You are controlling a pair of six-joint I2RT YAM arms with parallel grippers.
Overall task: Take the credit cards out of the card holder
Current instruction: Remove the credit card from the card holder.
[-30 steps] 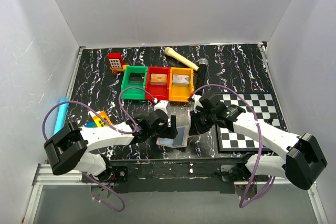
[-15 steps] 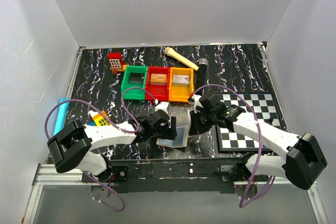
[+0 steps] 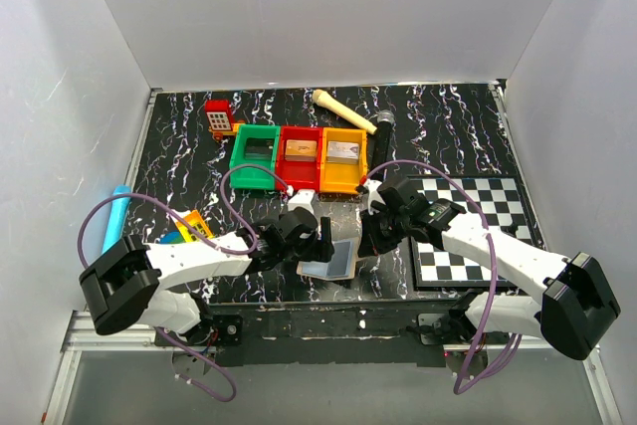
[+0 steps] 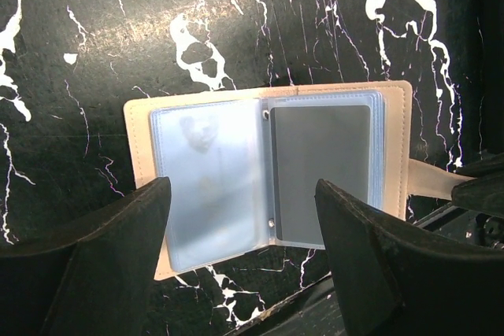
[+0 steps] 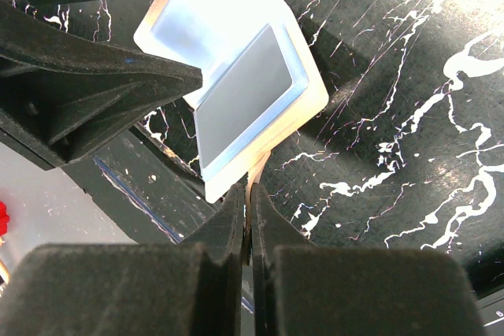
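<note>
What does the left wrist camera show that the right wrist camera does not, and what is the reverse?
Only the left wrist view: both inner panels of the card holder seen squarely, the left pale blue and the right dark grey, framed by the open left hand. Only the right wrist view: the right hand seen close up, shut on the holder's tan strap. Both: the opened holder on the black marbled table.
</note>
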